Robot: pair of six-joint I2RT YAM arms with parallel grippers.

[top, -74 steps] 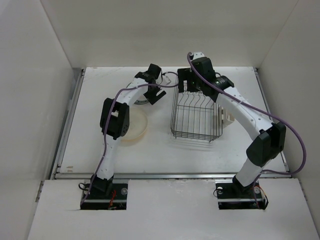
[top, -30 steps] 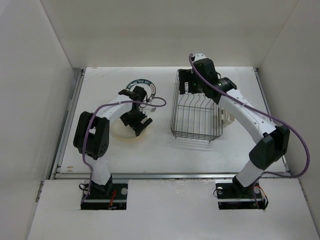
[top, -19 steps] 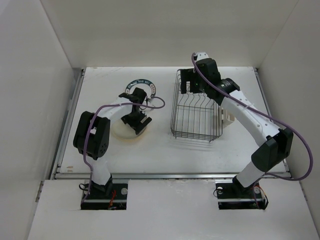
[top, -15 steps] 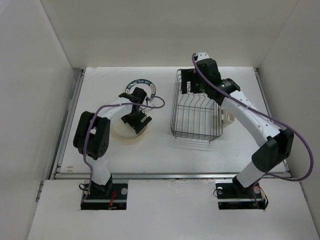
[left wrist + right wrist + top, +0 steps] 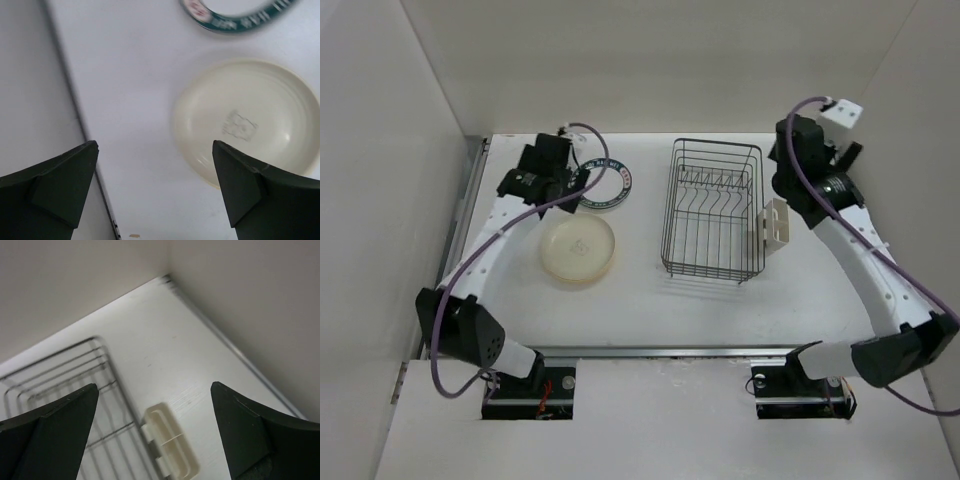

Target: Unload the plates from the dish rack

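The black wire dish rack (image 5: 713, 210) stands mid-table with no plates in it; its beige holder (image 5: 776, 224) hangs on its right side. A cream plate (image 5: 579, 248) lies flat on the table left of the rack. A white plate with a dark blue rim band (image 5: 608, 184) lies behind it. My left gripper (image 5: 542, 176) is open and empty, raised above the table left of both plates. In the left wrist view the cream plate (image 5: 250, 122) and the banded plate (image 5: 235, 15) show below. My right gripper (image 5: 802, 150) is open and empty, raised right of the rack, above the holder (image 5: 167, 442).
White walls enclose the table on three sides. A metal rail (image 5: 460, 235) runs along the left edge, and another (image 5: 660, 350) along the front edge. The back right corner of the table (image 5: 167, 280) shows in the right wrist view, beside the rack's wires (image 5: 60, 372).
My left gripper has lifted off the cream plate and swung back and left. My right gripper has pulled away from the rack's back end to the right and risen.
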